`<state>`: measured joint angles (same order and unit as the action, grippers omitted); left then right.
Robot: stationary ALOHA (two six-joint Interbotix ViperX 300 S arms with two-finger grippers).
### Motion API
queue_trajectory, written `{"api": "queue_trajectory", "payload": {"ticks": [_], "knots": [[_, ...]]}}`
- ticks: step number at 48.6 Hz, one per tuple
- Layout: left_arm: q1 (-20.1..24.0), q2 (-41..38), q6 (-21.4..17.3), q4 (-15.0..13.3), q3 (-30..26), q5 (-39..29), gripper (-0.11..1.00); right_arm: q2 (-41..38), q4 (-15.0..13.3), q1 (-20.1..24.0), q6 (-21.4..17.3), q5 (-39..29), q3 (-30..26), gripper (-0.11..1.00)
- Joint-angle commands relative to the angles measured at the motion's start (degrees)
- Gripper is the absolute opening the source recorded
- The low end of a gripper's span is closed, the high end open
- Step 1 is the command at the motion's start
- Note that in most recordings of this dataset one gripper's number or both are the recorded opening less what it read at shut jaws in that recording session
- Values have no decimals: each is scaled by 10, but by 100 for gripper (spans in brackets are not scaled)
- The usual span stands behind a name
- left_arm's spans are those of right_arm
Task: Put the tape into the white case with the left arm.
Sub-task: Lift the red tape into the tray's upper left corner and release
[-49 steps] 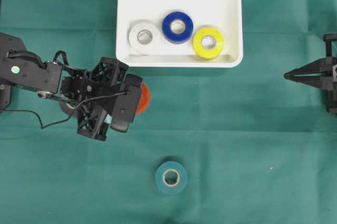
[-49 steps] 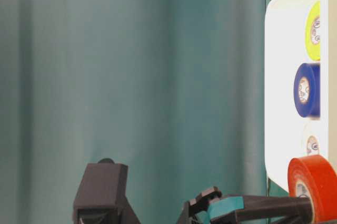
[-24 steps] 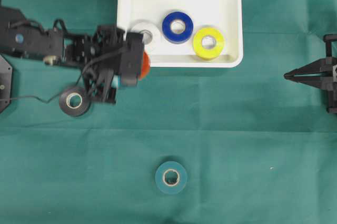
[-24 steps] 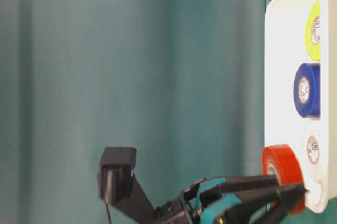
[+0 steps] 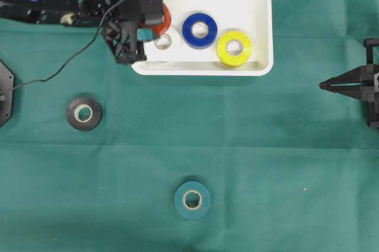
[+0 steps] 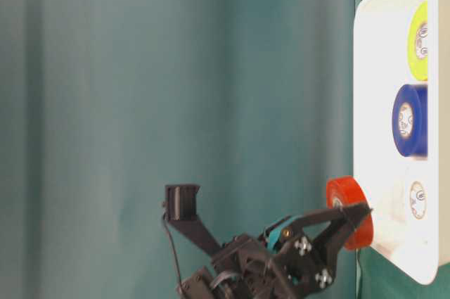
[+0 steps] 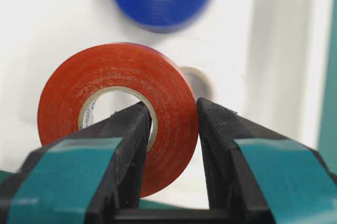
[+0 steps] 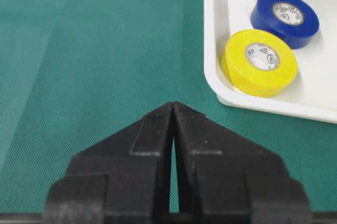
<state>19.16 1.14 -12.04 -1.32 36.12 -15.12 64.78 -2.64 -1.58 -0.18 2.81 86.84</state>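
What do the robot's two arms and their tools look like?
Both are black. The left arm is built of open, framework-like parts, with a thin black cable looping off it, and its tool has two long fingers with teal bands. The right tool has plain black pointed fingers, no teal.

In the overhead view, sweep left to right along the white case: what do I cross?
left gripper holding the red tape at the left end of the white case → blue tape → yellow tape. The white roll under the gripper is partly hidden, so I leave it out.
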Motion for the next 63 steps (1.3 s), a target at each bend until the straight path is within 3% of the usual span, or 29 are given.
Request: {"api": "queue_trajectory", "payload": {"ticks": [1, 15, 39, 50, 63], "knots": [[14, -4, 0, 1, -24, 7, 25, -4, -2, -1, -1, 5, -6, -9], [48, -49, 1, 2, -55, 12, 25, -4, -2, -1, -1, 5, -6, -9], [48, -55, 2, 2, -62, 11, 27, -4, -2, -1, -1, 5, -6, -9], [47, -52, 3, 1, -55, 11, 88, -4, -2, -1, -1, 6, -6, -9], [43, -18, 5, 1, -27, 11, 88, -4, -2, -1, -1, 5, -6, -9]]}}
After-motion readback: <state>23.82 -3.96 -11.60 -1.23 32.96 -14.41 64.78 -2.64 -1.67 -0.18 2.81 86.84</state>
